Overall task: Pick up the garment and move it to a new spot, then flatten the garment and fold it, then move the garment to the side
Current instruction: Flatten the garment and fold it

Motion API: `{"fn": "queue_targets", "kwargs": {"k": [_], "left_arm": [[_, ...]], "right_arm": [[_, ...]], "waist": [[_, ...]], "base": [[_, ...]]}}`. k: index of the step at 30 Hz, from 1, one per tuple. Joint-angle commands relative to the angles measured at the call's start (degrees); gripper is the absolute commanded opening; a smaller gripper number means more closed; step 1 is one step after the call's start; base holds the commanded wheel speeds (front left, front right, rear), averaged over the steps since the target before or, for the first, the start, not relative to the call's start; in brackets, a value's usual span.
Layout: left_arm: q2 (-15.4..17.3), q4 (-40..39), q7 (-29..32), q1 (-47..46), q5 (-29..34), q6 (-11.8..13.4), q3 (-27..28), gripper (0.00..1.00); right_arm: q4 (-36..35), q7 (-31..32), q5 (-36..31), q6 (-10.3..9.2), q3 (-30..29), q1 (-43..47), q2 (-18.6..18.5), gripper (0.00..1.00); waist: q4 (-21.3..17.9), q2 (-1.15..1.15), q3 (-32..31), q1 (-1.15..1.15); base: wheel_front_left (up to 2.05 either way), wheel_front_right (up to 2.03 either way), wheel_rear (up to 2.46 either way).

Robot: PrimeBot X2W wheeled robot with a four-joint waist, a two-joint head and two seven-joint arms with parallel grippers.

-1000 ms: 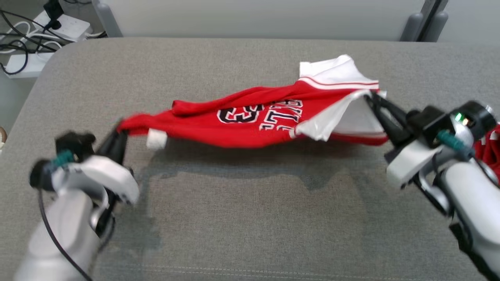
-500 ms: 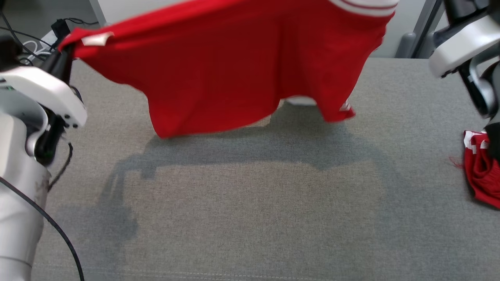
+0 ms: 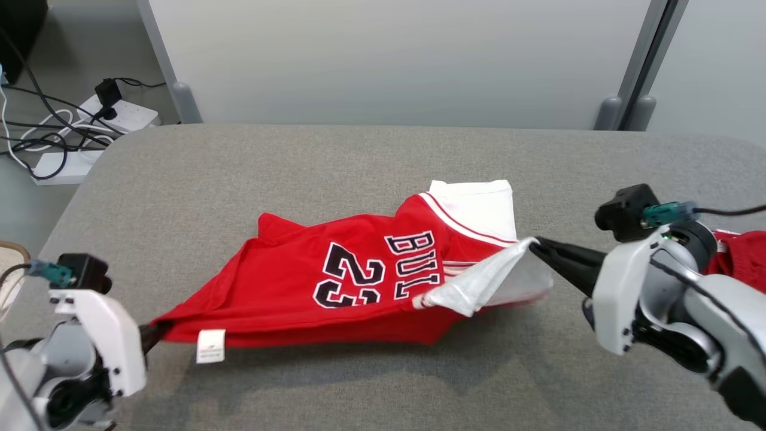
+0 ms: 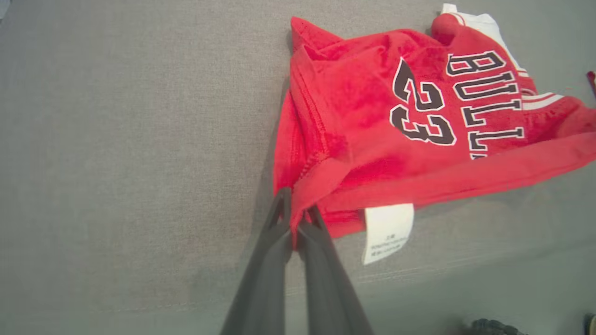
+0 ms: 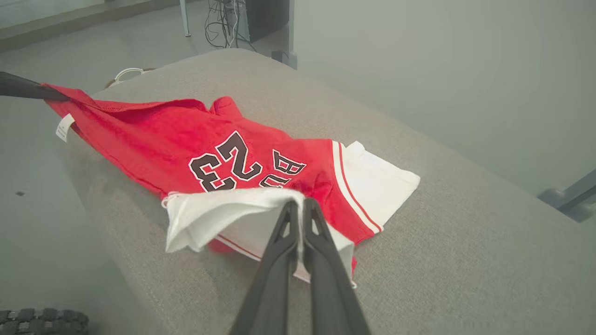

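left claw [image 4: 294, 215] clamped on garment [image 3: 287, 287] red corner | right claw [image 5: 298, 204] clamped on white edge

The light is bright and even. A soft grey shadow lies on the table [image 3: 239, 179] just under the red garment [image 3: 335, 287], in the lower middle of the head view. The right wrist view looks pale and misty, blurry at its lower left. The left gripper [image 4: 294, 211] looks fuzzy in its own view.
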Motion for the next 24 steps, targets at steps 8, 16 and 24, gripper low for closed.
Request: {"fn": "queue_targets", "kwargs": {"k": [8, 16, 24], "left_arm": [[15.19, -18.28, 17.54, 5.91, -10.37, 1.92, 2.54, 0.00], [17.29, -25.52, 21.50, 6.95, -14.96, 8.24, 5.32, 0.00], [11.86, -18.23, 10.28, -1.94, -11.87, 4.87, 9.08, 0.00]], "right_arm": [[-15.92, 19.59, 25.23, -0.26, 0.43, 2.08, -14.58, 0.00], [-18.88, 33.19, 29.08, -0.26, -4.45, 0.98, -18.24, 0.00], [-17.02, 32.52, 17.27, -0.26, -10.06, -4.51, -6.54, 0.00]], "waist": [[-0.21, 0.00, 1.28, 0.00], [-0.01, 0.00, 14.34, 0.00], [-0.84, 0.00, 23.06, 0.00]], "base": [[0.00, 0.00, 0.00], [0.00, 0.00, 0.00], [0.00, 0.00, 0.00]]}}
